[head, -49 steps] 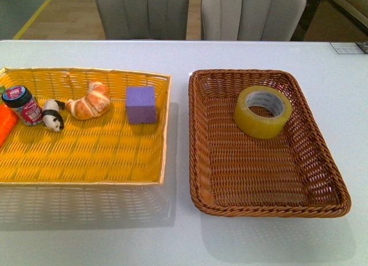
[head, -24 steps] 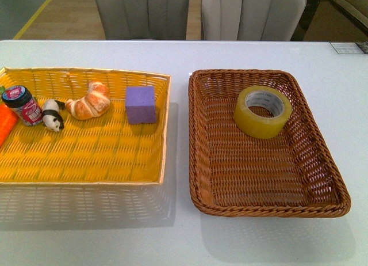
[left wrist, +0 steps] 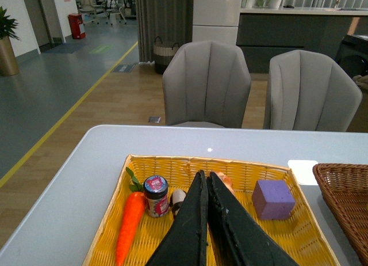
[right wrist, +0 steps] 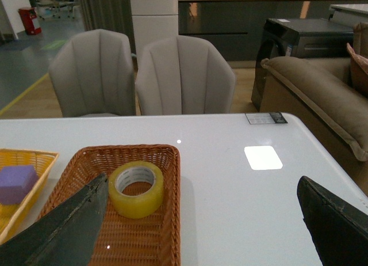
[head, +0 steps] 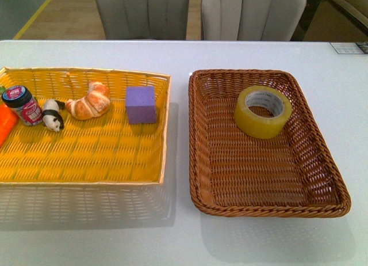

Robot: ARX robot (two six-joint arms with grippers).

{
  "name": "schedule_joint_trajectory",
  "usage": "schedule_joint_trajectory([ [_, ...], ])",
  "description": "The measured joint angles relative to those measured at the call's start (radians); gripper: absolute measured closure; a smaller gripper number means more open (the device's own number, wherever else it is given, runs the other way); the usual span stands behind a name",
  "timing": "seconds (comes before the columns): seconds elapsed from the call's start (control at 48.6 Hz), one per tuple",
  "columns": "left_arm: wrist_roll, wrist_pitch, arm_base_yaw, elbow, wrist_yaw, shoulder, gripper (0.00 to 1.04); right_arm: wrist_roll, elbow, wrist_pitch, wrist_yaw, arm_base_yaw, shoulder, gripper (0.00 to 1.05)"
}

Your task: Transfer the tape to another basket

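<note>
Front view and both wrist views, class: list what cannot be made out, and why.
- Carrot, front view: cut off by the frame edge.
- Croissant, left wrist view: mostly hidden behind the shut left gripper.
- Label of the jar: too small to read.
- Both arms: absent from front view.

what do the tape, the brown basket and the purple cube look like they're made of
The tape: glossy, translucent yellowish plastic film wound on a white core, probably cardboard. The brown basket: woven wicker or rattan-like strands with a braided rim; whether natural or plastic I cannot tell. The purple cube: matte, evenly coloured, with softly rounded edges, so likely foam or painted wood.
</note>
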Motion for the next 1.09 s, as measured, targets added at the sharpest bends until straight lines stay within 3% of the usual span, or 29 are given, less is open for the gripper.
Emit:
schedule_joint_trajectory([
  [0.144, 0.000, -0.032, 0.000, 0.000, 0.000, -0.031, 1.03, 0.000, 0.000, 0.000, 0.000, 0.000, 0.000, 0.09],
  [0.267, 0.000, -0.194, 0.000, 0.000, 0.000, -0.164, 1.03, 0.000, 0.000, 0.000, 0.000, 0.000, 0.000, 0.09],
  [0.556, 0.000, -0.207, 0.000, 0.000, 0.000, -0.190, 1.03, 0.000, 0.000, 0.000, 0.000, 0.000, 0.000, 0.09],
  [0.617, 0.000, -0.207, 0.000, 0.000, 0.000, -0.190, 0.88, 0.000, 0.000, 0.000, 0.000, 0.000, 0.000, 0.09],
  [1.091, 0.002, -0.207, 0.000, 0.000, 0.000, -0.190, 0.07, 0.000, 0.000, 0.000, 0.000, 0.000, 0.000, 0.09],
])
